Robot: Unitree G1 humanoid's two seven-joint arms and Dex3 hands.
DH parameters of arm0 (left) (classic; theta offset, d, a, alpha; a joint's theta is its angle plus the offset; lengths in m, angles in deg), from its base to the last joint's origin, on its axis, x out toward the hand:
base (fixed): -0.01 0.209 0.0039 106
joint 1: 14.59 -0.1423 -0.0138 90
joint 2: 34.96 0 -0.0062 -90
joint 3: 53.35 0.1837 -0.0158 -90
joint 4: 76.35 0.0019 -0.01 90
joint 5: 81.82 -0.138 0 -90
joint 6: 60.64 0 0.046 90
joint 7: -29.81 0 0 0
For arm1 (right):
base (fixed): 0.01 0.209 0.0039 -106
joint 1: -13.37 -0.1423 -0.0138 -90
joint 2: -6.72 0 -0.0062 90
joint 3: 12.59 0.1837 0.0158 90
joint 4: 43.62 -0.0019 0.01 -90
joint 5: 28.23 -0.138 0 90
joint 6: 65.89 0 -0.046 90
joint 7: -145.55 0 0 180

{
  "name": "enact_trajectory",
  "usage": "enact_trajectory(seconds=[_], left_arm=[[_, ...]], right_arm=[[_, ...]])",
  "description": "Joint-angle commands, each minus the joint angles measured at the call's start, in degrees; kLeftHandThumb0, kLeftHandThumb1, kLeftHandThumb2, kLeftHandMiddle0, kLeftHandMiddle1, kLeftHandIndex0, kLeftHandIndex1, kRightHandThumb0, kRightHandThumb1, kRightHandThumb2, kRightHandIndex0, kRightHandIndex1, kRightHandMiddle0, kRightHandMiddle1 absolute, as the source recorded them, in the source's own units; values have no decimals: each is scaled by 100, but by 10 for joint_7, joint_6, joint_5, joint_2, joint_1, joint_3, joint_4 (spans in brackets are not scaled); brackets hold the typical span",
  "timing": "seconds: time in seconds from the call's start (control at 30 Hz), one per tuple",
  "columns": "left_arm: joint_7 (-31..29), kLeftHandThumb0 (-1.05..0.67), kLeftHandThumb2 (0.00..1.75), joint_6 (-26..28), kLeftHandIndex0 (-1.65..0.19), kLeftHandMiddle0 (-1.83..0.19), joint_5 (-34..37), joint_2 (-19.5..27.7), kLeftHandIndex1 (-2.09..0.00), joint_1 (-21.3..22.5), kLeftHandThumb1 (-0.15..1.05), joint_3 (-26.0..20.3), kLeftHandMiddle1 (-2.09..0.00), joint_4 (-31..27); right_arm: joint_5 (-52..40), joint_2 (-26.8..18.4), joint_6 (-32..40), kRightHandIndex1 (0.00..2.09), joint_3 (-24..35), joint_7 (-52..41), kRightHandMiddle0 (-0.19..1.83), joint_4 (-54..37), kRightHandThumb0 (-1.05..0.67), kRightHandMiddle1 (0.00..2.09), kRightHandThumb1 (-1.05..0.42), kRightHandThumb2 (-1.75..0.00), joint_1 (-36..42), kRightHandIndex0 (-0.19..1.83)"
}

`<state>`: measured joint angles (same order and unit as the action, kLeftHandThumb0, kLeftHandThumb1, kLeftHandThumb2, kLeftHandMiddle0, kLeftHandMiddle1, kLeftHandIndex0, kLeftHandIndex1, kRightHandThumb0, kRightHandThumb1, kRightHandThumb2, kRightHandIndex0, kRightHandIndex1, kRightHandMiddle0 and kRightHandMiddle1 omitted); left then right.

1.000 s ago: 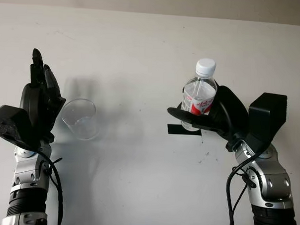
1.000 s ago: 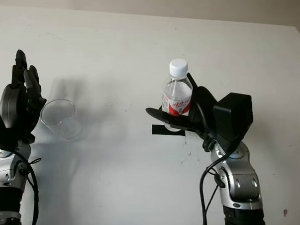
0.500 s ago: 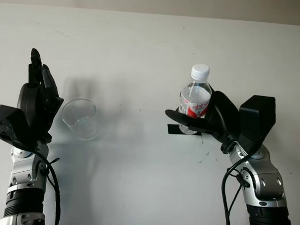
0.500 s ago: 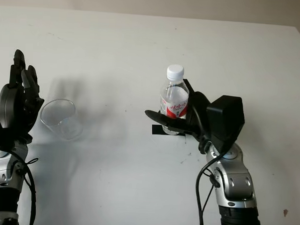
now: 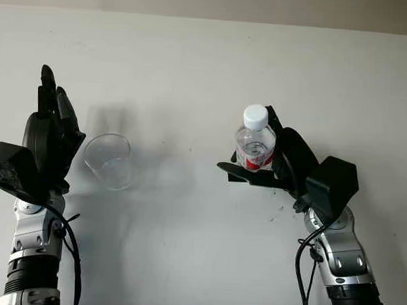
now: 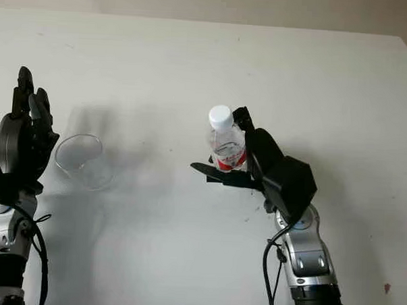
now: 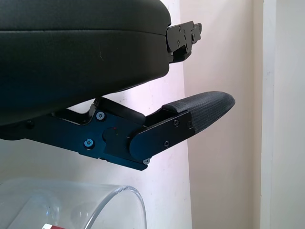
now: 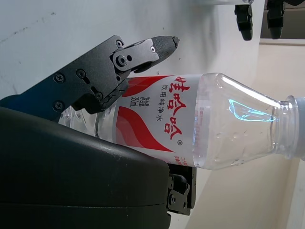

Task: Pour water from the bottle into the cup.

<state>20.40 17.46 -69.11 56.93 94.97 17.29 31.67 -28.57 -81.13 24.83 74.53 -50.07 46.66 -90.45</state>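
Note:
A clear water bottle (image 5: 256,147) with a red-and-white label and a white cap (image 5: 255,117) stands upright in my right hand (image 5: 252,161), right of the table's middle. The hand is shut on it, thumb in front and fingers behind; the right wrist view shows a finger (image 8: 143,50) pressed on the label of the bottle (image 8: 190,129). An empty clear plastic cup (image 5: 108,160) stands on the white table at the left. My left hand (image 5: 48,142) is open and held upright just left of the cup, apart from it. The cup's rim (image 7: 119,200) lies below a finger (image 7: 200,107).
The white table (image 5: 207,65) stretches far back and to both sides. A black tape mark (image 5: 233,178) on the table sits under the right hand's thumb. Bare table lies between the cup and the bottle.
My right hand has carried the bottle leftward and a little lower in the picture, toward the cup. The left hand and the cup have stayed put.

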Motion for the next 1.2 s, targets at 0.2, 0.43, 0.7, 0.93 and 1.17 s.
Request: enact_trajectory(seconds=[0.2, 0.43, 0.7, 0.93, 1.17], left_arm=[[-7, -71, 83, -3, 19, 19, 3, 9, 0, -9, 105, -4, 0, -9], [-5, -70, 84, -5, 19, 19, 0, 11, 0, -7, 105, -5, 0, -6], [-5, -70, 84, -6, 19, 19, -1, 13, 0, -6, 105, -5, 0, -6], [-5, -70, 84, -5, 19, 19, 1, 13, 0, -7, 105, -4, 0, -7], [-6, -69, 83, -5, 19, 19, 3, 13, 0, -7, 105, -6, 0, -6]], right_arm=[[-46, 15, 52, 209, 13, -17, -19, -4, -31, 209, -105, -35, 16, 51], [-77, 31, 133, 209, 26, 0, -19, -29, -33, 209, -105, -29, 27, 47], [-73, 47, 145, 202, 30, 30, -19, -54, -47, 198, -104, -8, 46, -18], [-75, 39, 96, 74, 30, 5, -18, -42, -54, 87, -101, -5, 59, -14], [-95, 42, 47, 8, 38, -33, -16, -27, -64, 36, -96, -5, 61, -5]])
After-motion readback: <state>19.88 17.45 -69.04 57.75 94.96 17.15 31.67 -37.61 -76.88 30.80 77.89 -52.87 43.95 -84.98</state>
